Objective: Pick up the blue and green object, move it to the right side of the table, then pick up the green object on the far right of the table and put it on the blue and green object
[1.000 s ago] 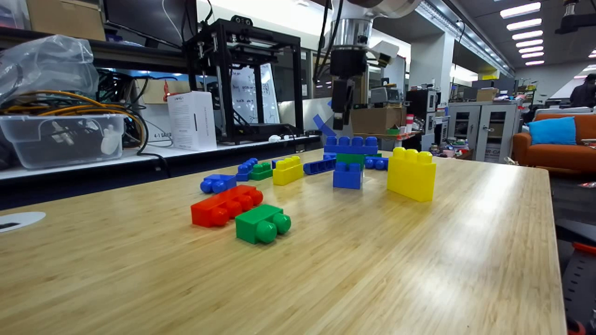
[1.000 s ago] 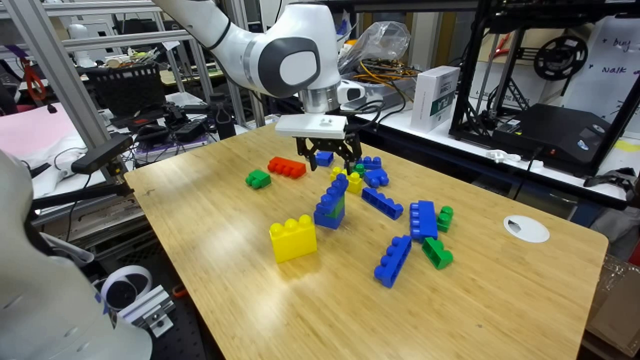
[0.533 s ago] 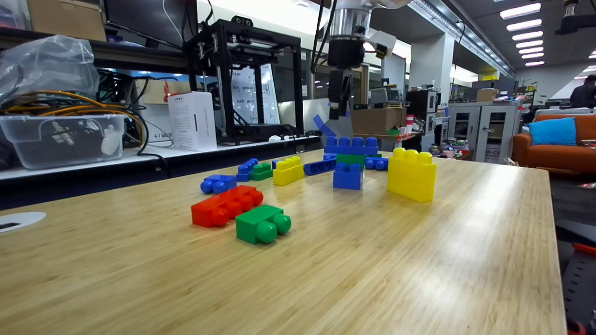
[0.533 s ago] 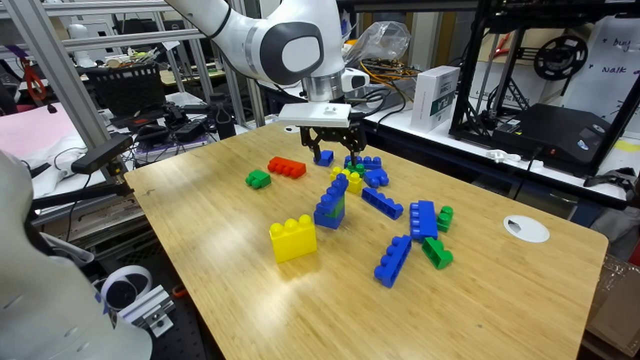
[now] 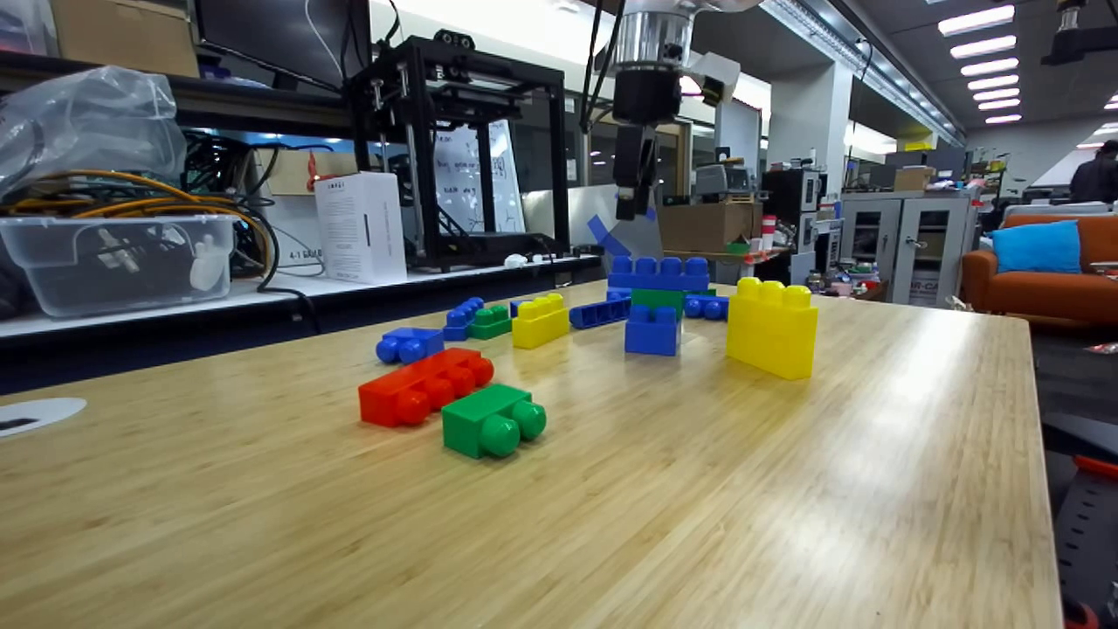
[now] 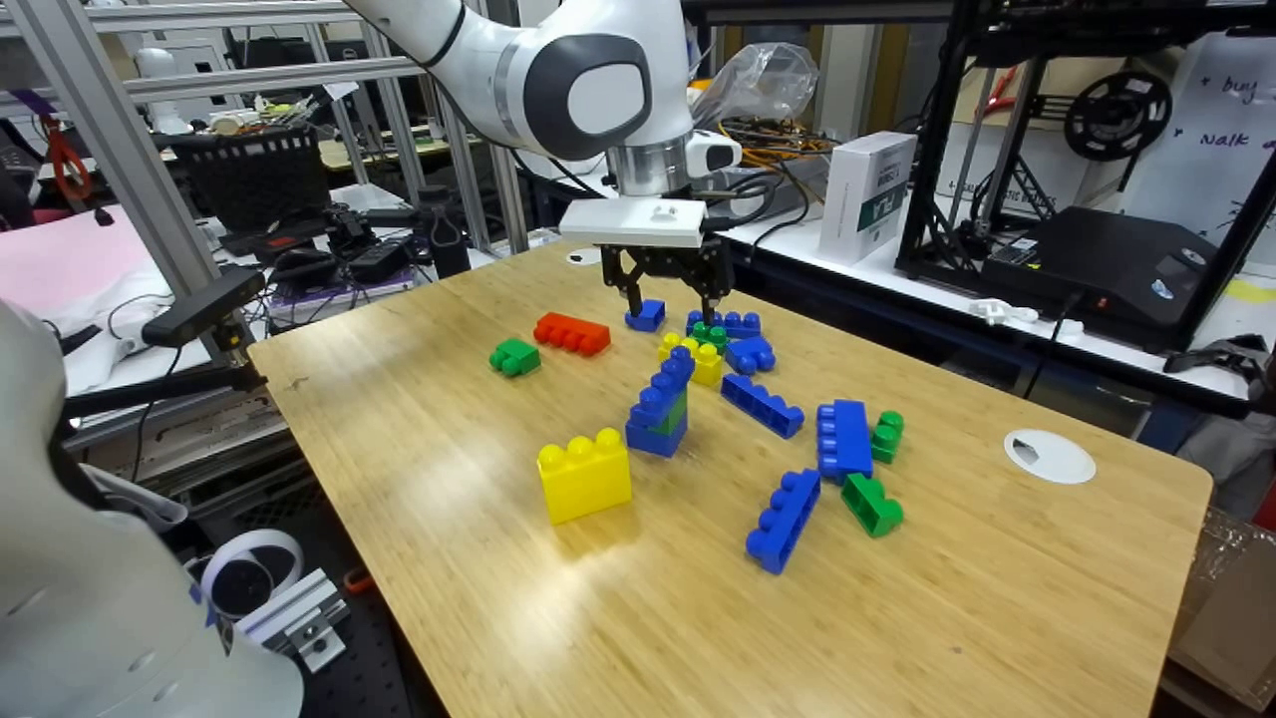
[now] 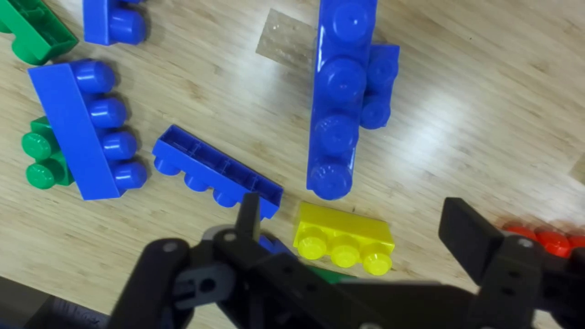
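Observation:
The blue and green object [image 5: 658,275] is a small brick tower with a wide blue brick on top and green and blue below. It stands upright mid-table in both exterior views [image 6: 660,399] and shows from above in the wrist view [image 7: 338,100]. Green bricks lie at the right of the table [image 6: 957,598] in an exterior view, one tilted [image 6: 872,505] and one behind a blue brick [image 6: 886,437]. Another green brick [image 6: 515,357] lies at the left. I cannot tell which the task means. My gripper [image 6: 672,311] is open and empty, above and beyond the tower.
A large yellow brick [image 6: 585,479] stands near the tower. A smaller yellow brick [image 7: 343,233] shows between my fingers, below them. A red brick [image 6: 571,334] and several loose blue bricks [image 6: 763,405] lie around. A shelf with a 3D printer [image 5: 472,148] borders the table.
My gripper has risen and shifted slightly, leftward in one exterior view and a little rightward in another. It stays open. The bricks have not moved.

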Action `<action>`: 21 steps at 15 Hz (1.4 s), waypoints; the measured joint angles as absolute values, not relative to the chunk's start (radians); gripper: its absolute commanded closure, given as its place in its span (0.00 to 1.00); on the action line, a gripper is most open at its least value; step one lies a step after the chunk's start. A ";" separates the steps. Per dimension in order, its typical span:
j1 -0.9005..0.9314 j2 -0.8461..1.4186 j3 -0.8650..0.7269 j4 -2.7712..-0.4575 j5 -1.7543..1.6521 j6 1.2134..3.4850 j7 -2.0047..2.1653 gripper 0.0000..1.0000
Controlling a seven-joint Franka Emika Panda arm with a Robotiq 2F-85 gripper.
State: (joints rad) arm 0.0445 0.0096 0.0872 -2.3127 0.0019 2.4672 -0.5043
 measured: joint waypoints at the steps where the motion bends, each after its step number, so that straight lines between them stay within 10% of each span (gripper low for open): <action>1: 0.044 0.010 0.087 -2.313 0.002 2.467 -0.504 0.00; 21: 0.055 0.012 0.091 -2.293 -0.012 2.467 -0.488 0.00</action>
